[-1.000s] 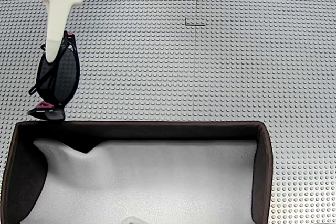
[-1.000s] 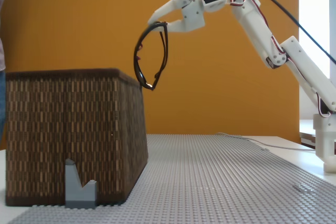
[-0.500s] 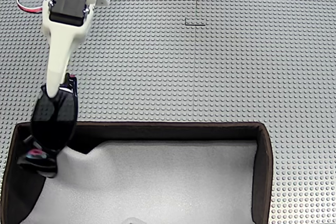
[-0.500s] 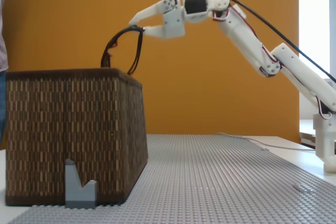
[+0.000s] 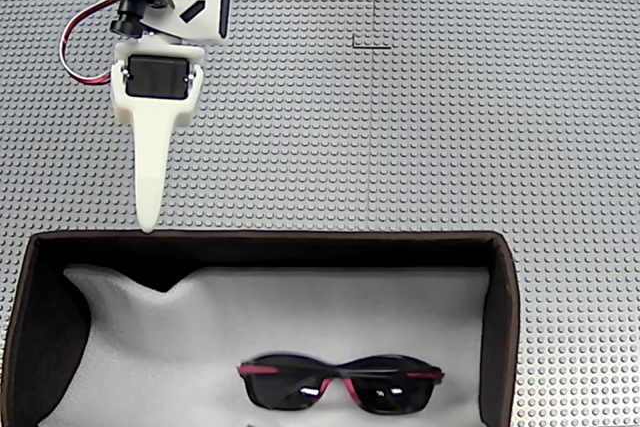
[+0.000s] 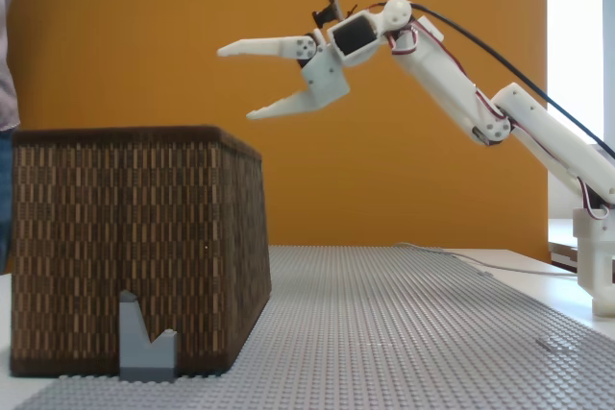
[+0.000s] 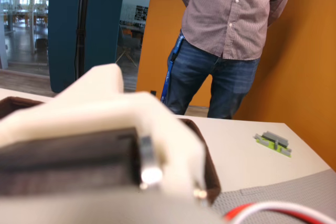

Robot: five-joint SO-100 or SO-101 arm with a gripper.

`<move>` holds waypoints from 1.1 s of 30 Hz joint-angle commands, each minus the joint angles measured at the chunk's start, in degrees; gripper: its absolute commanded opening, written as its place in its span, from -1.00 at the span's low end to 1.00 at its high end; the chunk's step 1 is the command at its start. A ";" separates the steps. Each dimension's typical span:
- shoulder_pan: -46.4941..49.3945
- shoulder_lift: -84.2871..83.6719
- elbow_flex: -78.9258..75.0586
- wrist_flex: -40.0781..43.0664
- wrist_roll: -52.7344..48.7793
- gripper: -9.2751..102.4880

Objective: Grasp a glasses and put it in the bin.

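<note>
- Grey studded baseplate (image 5: 400, 127) underfoot and an orange wall (image 6: 125, 36) behind, with a person (image 7: 228, 35) in a checked shirt and jeans standing at the top centre of the wrist view.
- Lower half of the top-down fixed view: the bin (image 5: 500, 327), dark brown walls around a rumpled white lining, big enough to forgive a loose drop.
- Lower centre of that same frame: the glasses (image 5: 340, 385) lying flat on the lining, lenses dark, red along the brow, temples folded in view behind them (task's goal looks met, judging by where they lie).
- Upper centre of the side fixed view: the gripper (image 6: 252, 81), jaws spread wide and empty, poised just above and beside the bin's near top corner, presumably placed there so a release falls inside the walls.
- Upper left from above: one pale finger (image 5: 152, 172) pointing down the frame, tip at the bin's far rim.
- Lower left of the side view: a small grey block (image 6: 146, 338) resting against the woven wall, purpose unclear.
</note>
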 commanded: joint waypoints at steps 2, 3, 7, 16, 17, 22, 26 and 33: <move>2.72 10.37 -2.37 6.15 0.44 -0.14; 3.16 11.95 -2.37 7.65 0.26 -0.14; 5.89 19.95 -2.37 11.25 1.32 -0.28; 11.34 49.22 15.29 22.50 1.32 -0.84; 12.30 50.89 16.61 23.03 1.58 -0.84; 14.68 58.71 19.51 27.69 -1.14 -0.84; 14.50 66.97 23.64 27.69 -1.49 -0.84; 9.84 103.45 75.06 7.56 2.11 -0.84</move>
